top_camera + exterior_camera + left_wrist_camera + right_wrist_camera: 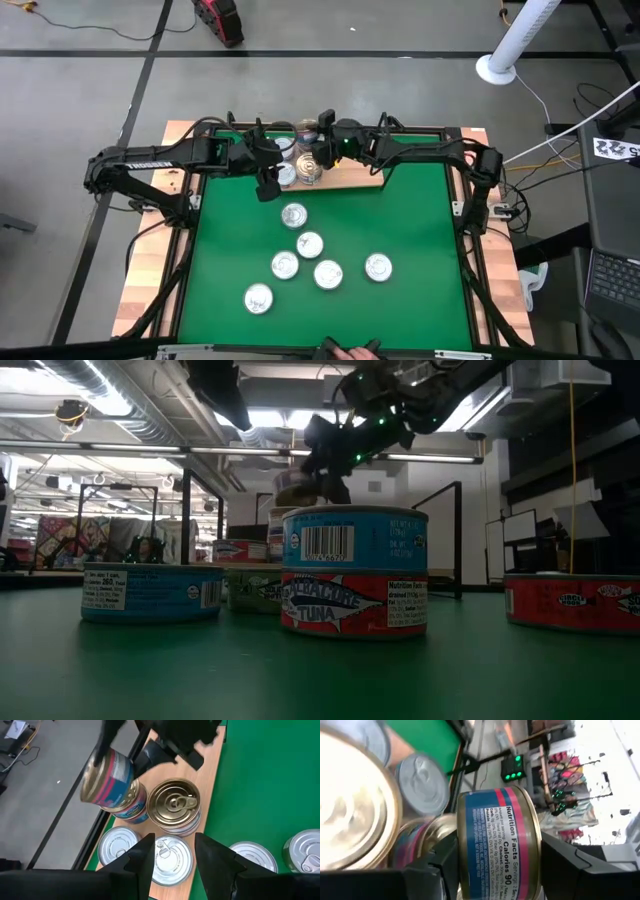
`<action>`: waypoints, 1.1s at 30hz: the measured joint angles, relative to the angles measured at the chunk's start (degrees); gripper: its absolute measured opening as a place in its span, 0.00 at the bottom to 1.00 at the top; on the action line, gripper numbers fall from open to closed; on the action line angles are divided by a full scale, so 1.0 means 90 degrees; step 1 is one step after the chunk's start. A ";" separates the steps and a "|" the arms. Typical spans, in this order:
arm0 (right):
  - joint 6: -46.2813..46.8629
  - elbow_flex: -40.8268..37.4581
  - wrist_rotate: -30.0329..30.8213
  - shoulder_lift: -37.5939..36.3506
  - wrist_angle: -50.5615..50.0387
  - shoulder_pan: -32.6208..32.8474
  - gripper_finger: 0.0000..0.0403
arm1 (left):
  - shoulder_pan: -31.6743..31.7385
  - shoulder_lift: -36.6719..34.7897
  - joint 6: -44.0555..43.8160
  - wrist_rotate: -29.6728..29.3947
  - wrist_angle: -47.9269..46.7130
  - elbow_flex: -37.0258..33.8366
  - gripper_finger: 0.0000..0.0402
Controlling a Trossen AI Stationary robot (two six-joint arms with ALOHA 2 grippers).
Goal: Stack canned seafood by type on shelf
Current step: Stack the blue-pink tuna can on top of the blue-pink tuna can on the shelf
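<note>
Your tabletop [420,230] carries at least seven tins [309,244] on its green middle. The shelf [350,177] sits at the far edge, with both arms bent over it. Both wrist views show your right tool [497,865] clamped on a blue and pink tin [498,845] (tilted above a matching tin). The left tool [172,857] hangs half-wide and empty over the shelf's silver-lidded tins [171,859], beside a gold-lidded tin [175,802].

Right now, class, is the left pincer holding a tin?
No: in the left wrist view the left pincer hangs open and empty above a silver-lidded tin, while the right pincer holds the tilted tin.
</note>
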 joint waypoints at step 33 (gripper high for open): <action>0.0017 0.0000 -0.0539 0.0181 -0.0130 -0.0415 0.57 | 0.0000 0.0002 -0.0005 0.0005 0.0012 -0.0002 0.33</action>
